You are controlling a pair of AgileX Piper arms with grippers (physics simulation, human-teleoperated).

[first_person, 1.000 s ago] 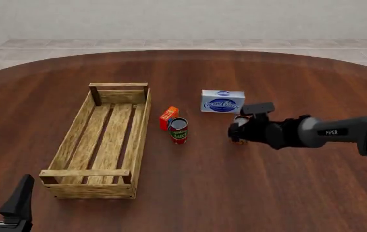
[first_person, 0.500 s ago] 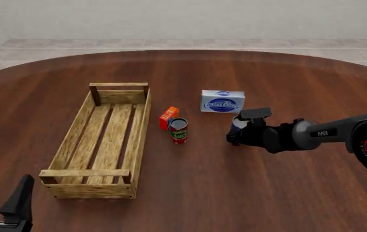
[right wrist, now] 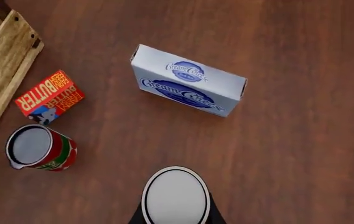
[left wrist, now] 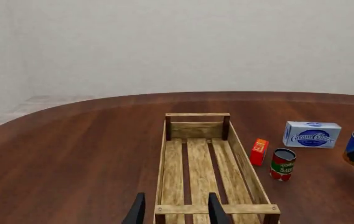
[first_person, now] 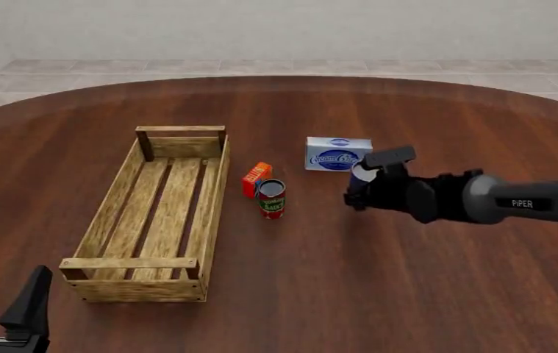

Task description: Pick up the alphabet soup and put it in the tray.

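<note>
Working across from my left: my left end effector (first_person: 4, 309) sits parked at the near left corner of the tabletop (first_person: 289, 294), its fingers spread with nothing between them, just short of the tray's near end bar in the left wrist view. The tray (first_person: 156, 213) lies lengthwise and holds nothing yet. At about three o'clock from the tray's far half sits the small orange butter box (first_person: 256, 179), with the red-and-green can (first_person: 272, 198) touching or just beside it at five o'clock. Further right, the cream cheese box (first_person: 339, 154) stands at one o'clock from that can. Then the change: a second ago the alphabet soup (first_person: 362, 176) stood low on the wood inside my right end effector (first_person: 365, 182); now it rides higher, just in front of the cream cheese box, so I judge it lifted clear. The right wrist view shows its silver top between the fingers (right wrist: 214, 215), pinched on both sides. So the pick looks done; what remains is carrying it toward nine o'clock, over the red-and-green can, to the tray.
</note>
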